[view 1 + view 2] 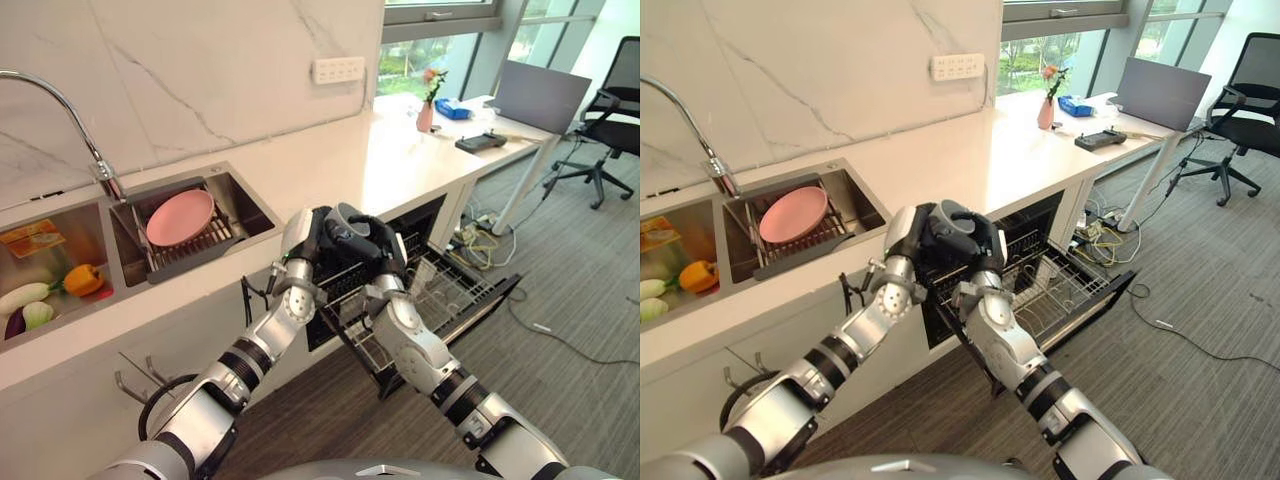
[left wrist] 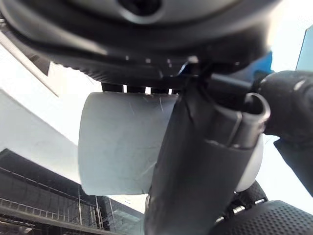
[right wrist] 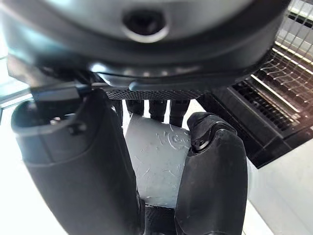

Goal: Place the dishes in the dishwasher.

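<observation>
both hands meet at the counter edge, above the pulled-out wire rack (image 1: 440,300) of the open black dishwasher (image 1: 420,255). the left hand (image 1: 322,236) and right hand (image 1: 375,243) are together on a pale grey cylindrical cup (image 1: 349,218), mouth up as far as the head views show.

left wrist view: the cup (image 2: 122,147) sits past the fingers, with the thumb (image 2: 195,161) laid across its wall; fingers curled round it. right wrist view: the same cup (image 3: 159,161) between thumb (image 3: 73,171) and a curled finger (image 3: 212,171); clamped on it too. so this reads as a hand-to-hand transfer in mid-air, right hand likely the one to carry on to the rack, since it is the nearer to it.

to do this step well, judged from here:
- do not loosen the left fingers until the right grip bears the cup; the cup wall looks smooth and could slip.
- draw the left hand straight away from the cup, not across it, so it does not tip it.
- then lower over the rack and turn the cup mouth down between the wires; not dropped.

risk: the cup hangs over the rack and floor, so a slip means a fall.

still to load: a round pink plate (image 1: 180,216) on the dark drying rack (image 1: 195,245) in the steel sink (image 1: 255,205).
</observation>
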Tool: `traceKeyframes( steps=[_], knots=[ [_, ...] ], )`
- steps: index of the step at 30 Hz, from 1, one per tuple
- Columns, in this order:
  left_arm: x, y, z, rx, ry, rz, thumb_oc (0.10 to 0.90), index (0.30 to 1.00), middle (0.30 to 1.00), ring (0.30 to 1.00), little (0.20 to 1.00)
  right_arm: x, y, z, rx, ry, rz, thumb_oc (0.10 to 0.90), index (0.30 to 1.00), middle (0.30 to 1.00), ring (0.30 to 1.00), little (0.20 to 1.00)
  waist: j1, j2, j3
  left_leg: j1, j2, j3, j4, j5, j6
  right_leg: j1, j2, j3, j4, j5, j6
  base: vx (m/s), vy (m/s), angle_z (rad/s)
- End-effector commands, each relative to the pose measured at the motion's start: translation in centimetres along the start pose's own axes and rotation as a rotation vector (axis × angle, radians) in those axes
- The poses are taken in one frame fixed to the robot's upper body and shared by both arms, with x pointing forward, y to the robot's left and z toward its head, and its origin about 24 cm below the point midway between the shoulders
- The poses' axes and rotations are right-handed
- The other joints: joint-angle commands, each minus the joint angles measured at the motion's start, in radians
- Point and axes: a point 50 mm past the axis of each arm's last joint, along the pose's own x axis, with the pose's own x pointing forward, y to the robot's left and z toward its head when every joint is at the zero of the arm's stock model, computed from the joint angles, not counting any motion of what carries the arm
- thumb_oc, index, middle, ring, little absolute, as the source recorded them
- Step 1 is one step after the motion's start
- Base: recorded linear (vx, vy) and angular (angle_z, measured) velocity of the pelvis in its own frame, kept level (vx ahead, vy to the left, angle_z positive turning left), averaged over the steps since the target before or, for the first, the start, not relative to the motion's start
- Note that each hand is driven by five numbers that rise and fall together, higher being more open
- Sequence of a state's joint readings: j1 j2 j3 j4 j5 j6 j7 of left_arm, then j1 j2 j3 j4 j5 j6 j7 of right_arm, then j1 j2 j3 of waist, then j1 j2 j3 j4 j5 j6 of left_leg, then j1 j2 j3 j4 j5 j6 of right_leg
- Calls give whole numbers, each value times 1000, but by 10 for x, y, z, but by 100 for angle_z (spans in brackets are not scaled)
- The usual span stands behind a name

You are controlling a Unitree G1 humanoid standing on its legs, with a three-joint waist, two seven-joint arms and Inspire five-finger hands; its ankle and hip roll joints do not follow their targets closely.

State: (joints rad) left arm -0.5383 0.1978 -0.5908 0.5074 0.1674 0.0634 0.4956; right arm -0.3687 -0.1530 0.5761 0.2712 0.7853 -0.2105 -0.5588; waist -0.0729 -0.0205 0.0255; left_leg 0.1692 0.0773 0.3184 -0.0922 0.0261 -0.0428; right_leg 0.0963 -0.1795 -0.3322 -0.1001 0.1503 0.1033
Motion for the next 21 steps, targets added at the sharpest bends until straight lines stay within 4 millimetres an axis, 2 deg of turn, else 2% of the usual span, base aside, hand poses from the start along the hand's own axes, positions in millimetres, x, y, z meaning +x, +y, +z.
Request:
traceKeyframes(
  steps=[1,8,9,10,11,12,14,17,21],
  knots=[
    [4,-30,146,-77,-628,-81,800,900,900,900,900,6,86,73,179,-291,234,400,300,300,300,300,10,24,-27,33,-11,-58,33,-114,4,43,-14,-3,18,-127,41,0,0,0],
    [4,-30,146,-77,-628,-81,800,900,900,900,900,6,86,73,179,-291,234,400,300,300,300,300,10,24,-27,32,-11,-58,33,-114,4,42,-14,-3,18,-127,41,0,0,0],
    [3,-30,149,-80,-638,-76,800,900,900,900,900,5,86,87,156,-370,214,400,300,300,300,300,8,25,-26,35,-11,-58,32,-115,5,45,-14,-3,18,-129,41,0,0,0],
    [3,-28,157,-88,-671,-59,800,900,900,900,900,3,86,109,147,-494,174,400,300,300,300,300,4,30,-26,39,-8,-59,33,-121,5,47,-12,-2,19,-134,42,48,11,0],
    [-1,-26,174,-43,-769,-42,800,900,900,900,900,-7,84,150,128,-731,95,400,300,300,300,300,-6,38,-27,44,-6,-61,34,-123,6,47,-10,-1,20,-141,44,74,29,2],
    [-7,-25,196,23,-903,-30,800,900,900,900,900,-36,73,211,93,-1142,-64,400,300,300,300,300,-18,48,-30,49,-2,-63,38,-127,6,47,-6,0,20,-154,48,47,32,9],
    [-8,-25,198,37,-926,-36,800,900,900,900,900,-49,66,228,94,-1267,-129,400,300,300,300,300,-21,49,-31,49,-3,-65,38,-129,7,46,-6,2,19,-158,49,19,12,28],
    [-9,-23,199,41,-942,-40,800,900,900,900,900,-60,59,242,76,-1391,-215,400,300,300,300,300,-22,48,-35,47,-6,-66,37,-125,9,42,-7,4,17,-154,49,6,2,4],
    [-11,-17,203,14,-972,-37,800,900,900,900,900,-73,52,253,74,-1492,-280,400,300,300,300,300,-20,51,-34,48,-8,-68,38,-128,11,42,-8,4,17,-154,50,2,2,-2]
  ],
)
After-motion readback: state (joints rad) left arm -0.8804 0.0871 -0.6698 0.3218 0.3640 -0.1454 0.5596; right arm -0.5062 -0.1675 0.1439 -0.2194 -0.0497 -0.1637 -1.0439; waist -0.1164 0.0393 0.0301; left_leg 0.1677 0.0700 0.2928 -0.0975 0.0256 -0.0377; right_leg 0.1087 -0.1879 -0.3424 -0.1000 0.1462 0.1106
